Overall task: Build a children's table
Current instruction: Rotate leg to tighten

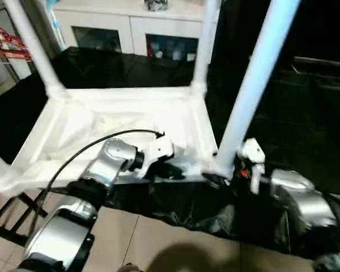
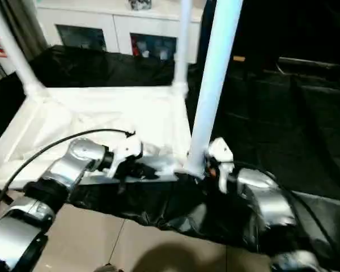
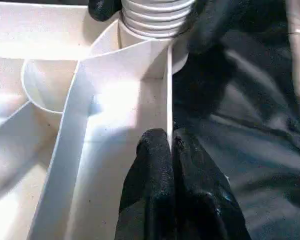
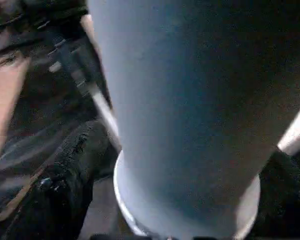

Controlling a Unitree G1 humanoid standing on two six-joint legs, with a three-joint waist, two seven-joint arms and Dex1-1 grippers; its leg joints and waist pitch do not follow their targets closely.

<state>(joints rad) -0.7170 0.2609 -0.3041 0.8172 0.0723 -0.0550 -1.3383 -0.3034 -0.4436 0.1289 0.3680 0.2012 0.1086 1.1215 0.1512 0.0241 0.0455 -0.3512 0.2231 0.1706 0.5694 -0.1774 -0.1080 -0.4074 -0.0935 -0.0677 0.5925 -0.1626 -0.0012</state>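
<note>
Clamped shut on the near rim of the upturned table top (image 1: 130,122), the left gripper (image 3: 171,150) pinches the thin white wall between its black fingers (image 3: 150,165). At the near right corner, the right gripper (image 1: 229,175) stands with jaws wide on either side of the base of a leg (image 1: 255,79) standing upright in its socket; whether they touch it cannot be told. Two more legs (image 1: 31,45) rise from the far corners. Black sheeting (image 1: 283,113) covers the work surface, a white cabinet (image 1: 130,28) behind.
</note>
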